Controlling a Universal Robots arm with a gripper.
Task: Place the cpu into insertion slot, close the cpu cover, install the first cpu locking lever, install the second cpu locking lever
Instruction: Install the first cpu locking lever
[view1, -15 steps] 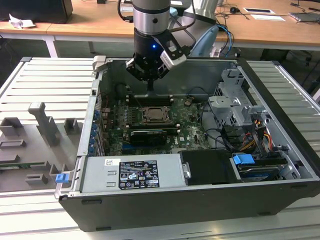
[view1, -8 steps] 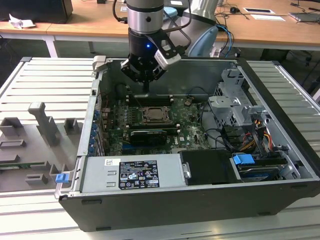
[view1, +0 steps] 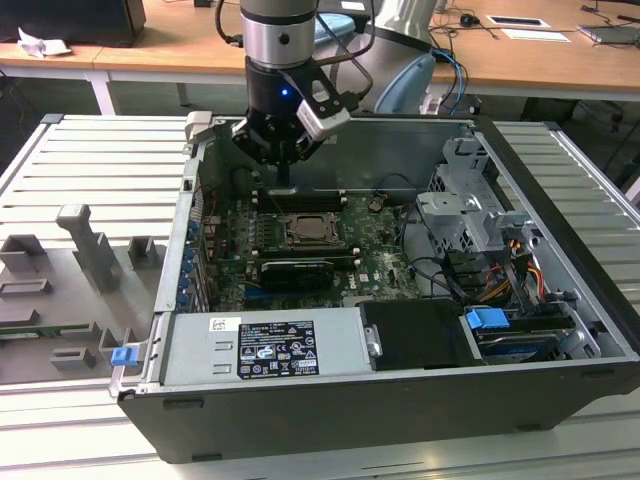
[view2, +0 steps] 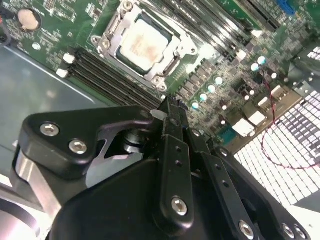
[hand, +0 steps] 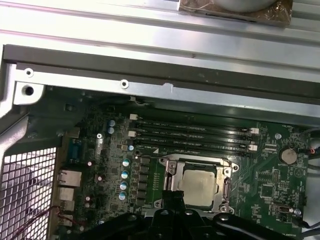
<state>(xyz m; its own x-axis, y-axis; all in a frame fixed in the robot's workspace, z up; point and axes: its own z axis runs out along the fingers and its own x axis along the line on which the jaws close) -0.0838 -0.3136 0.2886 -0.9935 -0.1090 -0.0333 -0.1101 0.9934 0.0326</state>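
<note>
The black two-finger gripper (view1: 285, 178) hangs over the green circuit board (hand: 270, 190) inside the open grey computer case (view1: 330, 415), its jaws pressed together with nothing between them. Just beyond its tips, in both wrist views, the pale silvery-beige square cpu (view2: 142, 45) sits in the dark metal-rimmed insertion slot (view1: 316, 232), with the silvery metal frame cpu cover (view2: 111, 25) lying flat around it.
</note>
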